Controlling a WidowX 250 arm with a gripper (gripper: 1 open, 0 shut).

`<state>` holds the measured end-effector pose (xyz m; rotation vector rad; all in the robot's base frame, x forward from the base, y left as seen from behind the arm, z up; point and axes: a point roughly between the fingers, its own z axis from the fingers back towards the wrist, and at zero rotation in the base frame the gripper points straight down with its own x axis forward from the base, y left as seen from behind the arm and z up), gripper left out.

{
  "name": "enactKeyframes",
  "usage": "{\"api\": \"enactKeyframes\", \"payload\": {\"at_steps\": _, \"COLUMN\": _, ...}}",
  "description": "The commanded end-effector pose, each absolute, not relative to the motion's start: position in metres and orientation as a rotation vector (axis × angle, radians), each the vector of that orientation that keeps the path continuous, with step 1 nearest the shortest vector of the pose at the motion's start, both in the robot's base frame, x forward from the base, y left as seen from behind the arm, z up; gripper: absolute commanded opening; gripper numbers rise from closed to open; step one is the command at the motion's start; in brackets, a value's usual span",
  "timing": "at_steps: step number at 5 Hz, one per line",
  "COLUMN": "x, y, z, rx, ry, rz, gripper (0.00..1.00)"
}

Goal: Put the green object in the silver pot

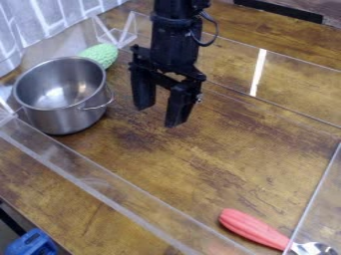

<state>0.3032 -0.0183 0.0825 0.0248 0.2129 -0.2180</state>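
your black 2-fingered gripper (160, 101) hangs from the dark arm at upper centre of the frame, its fingers (142, 92) pointing down at the wooden tabletop (226, 149), set apart with a clear gap and nothing between them, so it is free to take something but has nothing yet. the small light-green rounded, soft-looking lump (99, 54) you are after lies in the upper left of the frame, just behind the rim of the round shiny steel pot (58, 94) and left of the gripper; i cannot tell whether it touches the pot. the pot sits at left centre with its mouth up and nothing visible inside, which is why it makes an easy target: the lump only has to be lifted over the rim beside it. as i read it, the pick has not been made, and your gripper is off to the right of the lump and nearer the frame's centre, so you would need to bring it back toward the upper left and lower it with the fingers straddling the lump. watch the pot's rim and its small side handle while you close in, since the lump is tucked close behind them. the elongated red-orange object (253, 228) at the lower right, by the clear plastic wall (120, 199), is well apart and no part of this job.
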Motion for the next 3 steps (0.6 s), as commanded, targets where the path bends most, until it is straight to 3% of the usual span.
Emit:
{"api": "enactKeyframes", "payload": {"at_steps": 1, "x": 0.312, "y": -0.005, "z": 0.101, "rx": 0.039, "ry": 0.151, "rz": -0.19, "gripper": 1.0}}
{"api": "enactKeyframes", "payload": {"at_steps": 3, "x": 0.317, "y": 0.014, "z": 0.103, "rx": 0.058, "ry": 0.144, "rz": -0.196, "gripper": 1.0}}
